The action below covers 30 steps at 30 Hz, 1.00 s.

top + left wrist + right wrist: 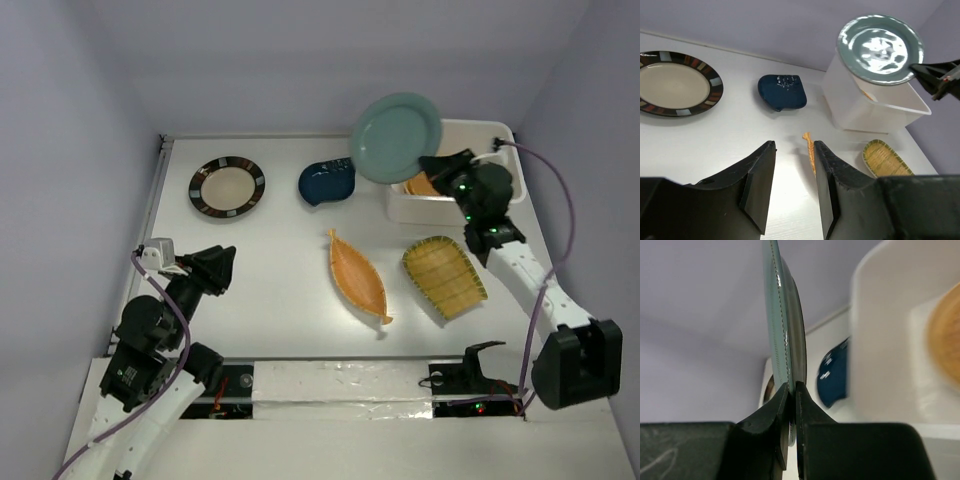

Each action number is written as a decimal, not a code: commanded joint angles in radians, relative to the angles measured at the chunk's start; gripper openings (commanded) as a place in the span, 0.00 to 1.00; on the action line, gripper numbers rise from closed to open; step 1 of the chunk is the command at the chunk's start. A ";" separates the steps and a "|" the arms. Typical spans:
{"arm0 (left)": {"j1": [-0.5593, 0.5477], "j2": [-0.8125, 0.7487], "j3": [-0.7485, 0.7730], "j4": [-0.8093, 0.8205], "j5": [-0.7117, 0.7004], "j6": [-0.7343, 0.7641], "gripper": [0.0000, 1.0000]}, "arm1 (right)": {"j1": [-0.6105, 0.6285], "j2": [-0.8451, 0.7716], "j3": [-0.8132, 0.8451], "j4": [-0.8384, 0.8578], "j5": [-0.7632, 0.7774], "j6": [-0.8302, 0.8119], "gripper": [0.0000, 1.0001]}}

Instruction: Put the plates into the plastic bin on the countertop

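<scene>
My right gripper (pixel 432 163) is shut on the rim of the pale teal plate (pixel 396 137), held in the air over the left edge of the white plastic bin (pixel 490 132). In the right wrist view the teal plate (pixel 785 325) shows edge-on between my fingers. An orange plate (pixel 421 184) lies inside the bin. On the countertop (pixel 280 260) lie the brown-striped-rim plate (pixel 228 187), navy leaf plate (pixel 327 181), orange boat-shaped plate (pixel 359 275) and yellow-green ribbed plate (pixel 444 275). My left gripper (pixel 222 268) is open and empty at the near left.
Pale lavender walls (pixel 80 150) close in the countertop on the left, back and right. The bin stands in the back right corner. The arm bases and cables sit along the near edge (pixel 340 385).
</scene>
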 commanded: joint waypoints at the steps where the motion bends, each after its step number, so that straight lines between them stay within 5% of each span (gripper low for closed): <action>1: -0.005 -0.023 0.025 0.039 0.004 0.002 0.34 | -0.169 -0.107 0.047 -0.020 -0.072 -0.069 0.00; 11: -0.024 -0.043 0.023 0.038 -0.001 -0.001 0.35 | -0.400 -0.029 0.191 -0.279 -0.185 -0.219 0.00; 21: -0.024 -0.046 0.023 0.038 0.000 -0.002 0.35 | -0.457 0.211 0.303 -0.311 -0.313 -0.245 0.00; 30: -0.024 -0.041 0.023 0.039 0.000 -0.002 0.36 | -0.466 0.314 0.312 -0.406 -0.226 -0.294 0.04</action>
